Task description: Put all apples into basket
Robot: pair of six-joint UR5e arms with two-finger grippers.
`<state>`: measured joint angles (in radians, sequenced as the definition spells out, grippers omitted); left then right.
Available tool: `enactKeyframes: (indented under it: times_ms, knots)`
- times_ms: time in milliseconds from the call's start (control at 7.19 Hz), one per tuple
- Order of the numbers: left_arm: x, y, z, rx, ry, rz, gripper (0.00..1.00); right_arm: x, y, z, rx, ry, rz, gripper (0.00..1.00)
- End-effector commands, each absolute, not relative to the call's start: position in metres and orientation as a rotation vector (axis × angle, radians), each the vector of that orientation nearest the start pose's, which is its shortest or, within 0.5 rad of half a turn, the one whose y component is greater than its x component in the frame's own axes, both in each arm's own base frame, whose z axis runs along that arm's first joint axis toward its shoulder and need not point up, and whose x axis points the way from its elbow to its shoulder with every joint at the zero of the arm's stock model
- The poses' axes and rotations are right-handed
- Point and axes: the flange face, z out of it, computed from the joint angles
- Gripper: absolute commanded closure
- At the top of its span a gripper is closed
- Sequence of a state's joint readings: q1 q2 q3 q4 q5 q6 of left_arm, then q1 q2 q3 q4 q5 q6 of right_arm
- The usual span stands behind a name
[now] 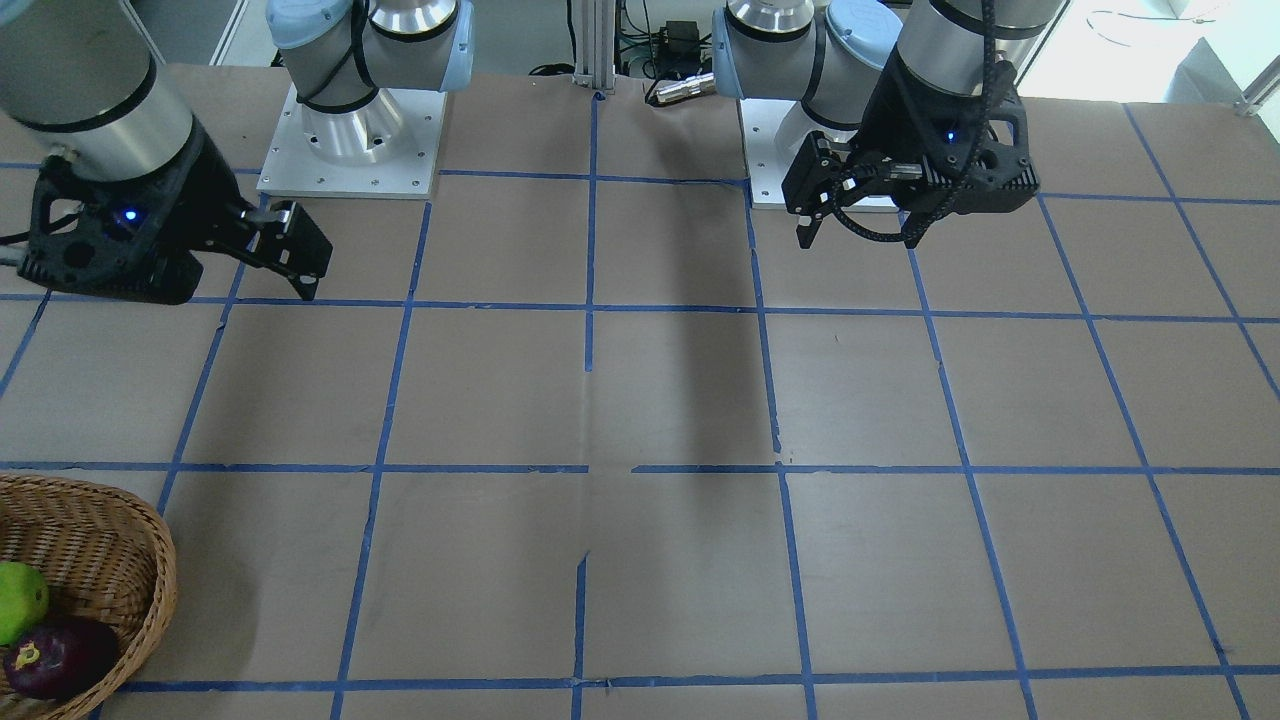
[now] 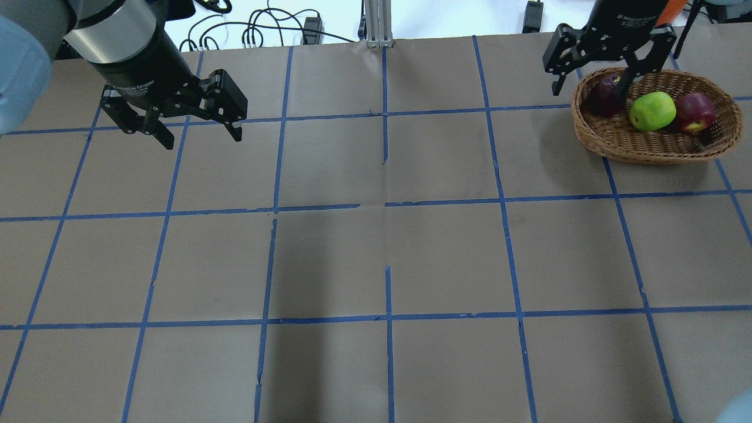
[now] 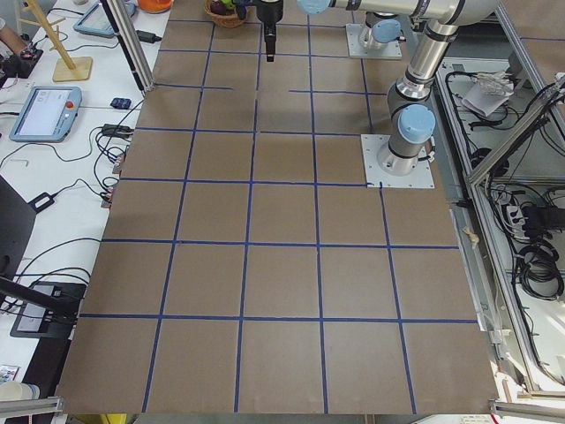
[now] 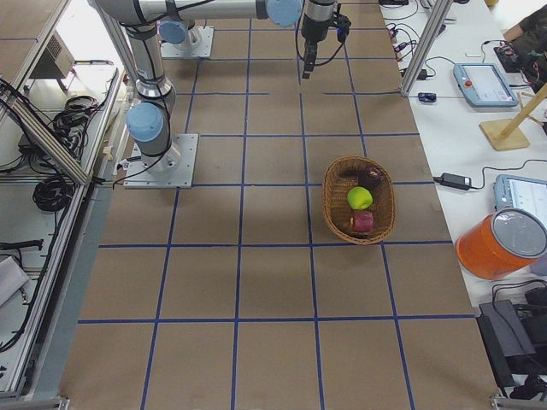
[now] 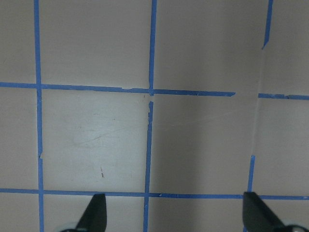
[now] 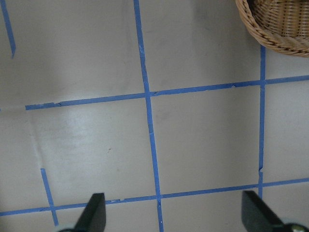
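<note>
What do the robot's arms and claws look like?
The left arm and right arm are thick silver-grey tubes with pale blue joint caps, on square metal base plates. The left gripper and right gripper are black, two-fingered, with white lettering too small to read. A blue light glows on each wrist housing; a black braided cable runs down the left arm.

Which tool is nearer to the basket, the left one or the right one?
Right. The right tool hovers high above the table on the basket's side; the left tool hangs far across the table.
</note>
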<state>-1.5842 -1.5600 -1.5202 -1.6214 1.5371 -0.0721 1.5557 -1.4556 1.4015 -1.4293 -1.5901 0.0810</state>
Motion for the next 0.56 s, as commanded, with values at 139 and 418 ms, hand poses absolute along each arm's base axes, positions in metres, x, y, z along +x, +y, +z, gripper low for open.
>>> enactKeyframes:
  times_ms: [139, 418]
  knots:
    - [-0.1426, -0.4859, 0.5131, -0.095, 3.174, -0.015, 0.00, 0.1584, -0.4927, 0.5014, 0.077, 3.160, 0.146, 0.00]
    - [-0.1426, -0.4859, 0.5131, -0.095, 3.174, -0.015, 0.00, 0.1488, -0.4954, 0.5031, 0.098, 3.157, 0.139, 0.00]
